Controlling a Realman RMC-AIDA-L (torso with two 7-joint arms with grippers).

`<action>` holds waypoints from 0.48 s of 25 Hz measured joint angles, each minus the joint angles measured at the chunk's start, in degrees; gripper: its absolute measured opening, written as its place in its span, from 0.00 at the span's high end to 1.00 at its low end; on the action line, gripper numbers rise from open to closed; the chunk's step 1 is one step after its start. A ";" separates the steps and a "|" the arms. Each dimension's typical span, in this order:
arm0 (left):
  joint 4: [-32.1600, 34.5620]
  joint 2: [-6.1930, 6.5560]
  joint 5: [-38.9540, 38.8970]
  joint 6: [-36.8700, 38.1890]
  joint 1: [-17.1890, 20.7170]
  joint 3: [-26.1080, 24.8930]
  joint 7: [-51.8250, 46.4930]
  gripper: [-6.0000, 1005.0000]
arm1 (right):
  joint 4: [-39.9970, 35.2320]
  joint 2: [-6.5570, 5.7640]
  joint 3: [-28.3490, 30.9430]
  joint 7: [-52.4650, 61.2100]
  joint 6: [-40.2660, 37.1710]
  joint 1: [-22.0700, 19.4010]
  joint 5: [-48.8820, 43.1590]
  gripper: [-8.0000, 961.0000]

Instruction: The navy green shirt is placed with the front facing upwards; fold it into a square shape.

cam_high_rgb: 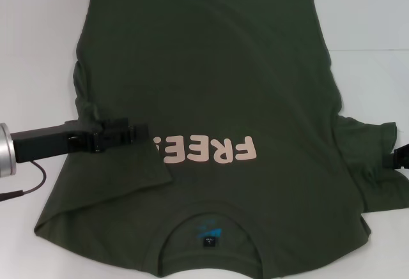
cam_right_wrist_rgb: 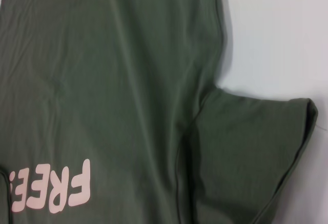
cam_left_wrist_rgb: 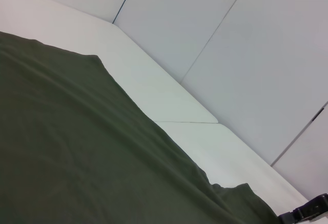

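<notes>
The navy green shirt (cam_high_rgb: 211, 75) lies front up on the white table (cam_high_rgb: 38, 30), collar (cam_high_rgb: 211, 231) toward me, pale "FREE" lettering (cam_high_rgb: 214, 150) across the chest. Its left sleeve is folded inward over the chest and covers the end of the lettering. My left gripper (cam_high_rgb: 146, 132) reaches in from the left, its tip at the edge of that folded flap, fingers open above the cloth. The right sleeve (cam_high_rgb: 370, 164) (cam_right_wrist_rgb: 251, 152) is creased at its cuff. At the frame's right edge, my right gripper (cam_high_rgb: 399, 158), mostly cut off, pinches that cuff. The left wrist view shows shirt cloth (cam_left_wrist_rgb: 77, 147).
White table surface (cam_right_wrist_rgb: 277, 34) surrounds the shirt on the left, right and far sides. A seam between two table panels (cam_left_wrist_rgb: 189, 122) shows in the left wrist view, with pale wall panels (cam_left_wrist_rgb: 246, 55) behind. A cable (cam_high_rgb: 29, 186) trails from my left arm.
</notes>
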 joint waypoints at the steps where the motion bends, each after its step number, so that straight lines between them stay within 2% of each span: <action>1: -0.03 0.02 0.00 -0.01 -0.01 0.00 -0.01 0.31 | 0.00 0.00 0.00 0.01 0.00 0.00 0.00 0.87; 11: -0.18 0.13 -1.46 0.14 0.40 0.00 -0.02 0.31 | -0.60 0.28 -0.02 -1.90 0.18 -0.17 -0.01 0.90; 12: -0.18 0.14 -1.49 0.23 0.43 0.00 -0.02 0.31 | -0.61 0.30 -0.02 -1.90 0.33 -0.19 0.00 0.92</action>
